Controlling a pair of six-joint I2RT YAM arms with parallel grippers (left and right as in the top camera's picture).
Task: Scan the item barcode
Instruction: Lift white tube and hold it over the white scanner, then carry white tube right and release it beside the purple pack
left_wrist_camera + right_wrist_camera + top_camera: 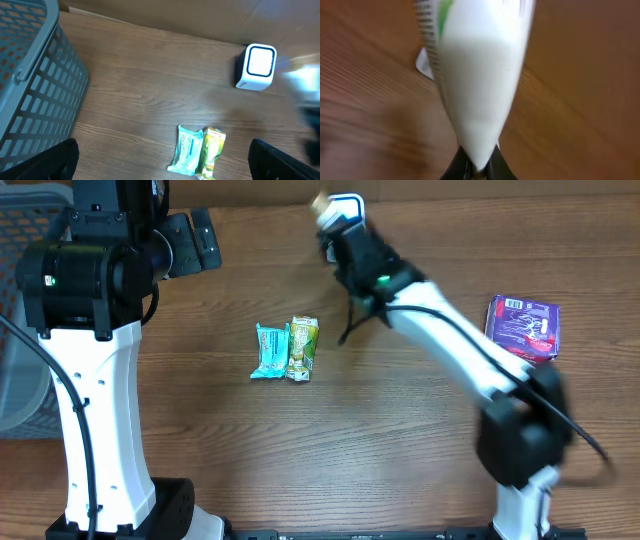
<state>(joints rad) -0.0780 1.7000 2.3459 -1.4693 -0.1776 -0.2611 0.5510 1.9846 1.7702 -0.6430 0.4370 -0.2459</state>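
Beside scanner (257, 67), white packet (480, 90) (pinched, right gripper (479, 167))

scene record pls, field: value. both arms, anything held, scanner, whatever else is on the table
left end effector: open, empty, above the table
right end effector: shut on white pouch
held item: lifted off the table, up by the scanner
scanner: white cube, far edge of the table
table centre: teal packet touching yellow-green packet
table right: purple packet
basket: grey, left side
barcode: stripes at the pouch edge, blurred
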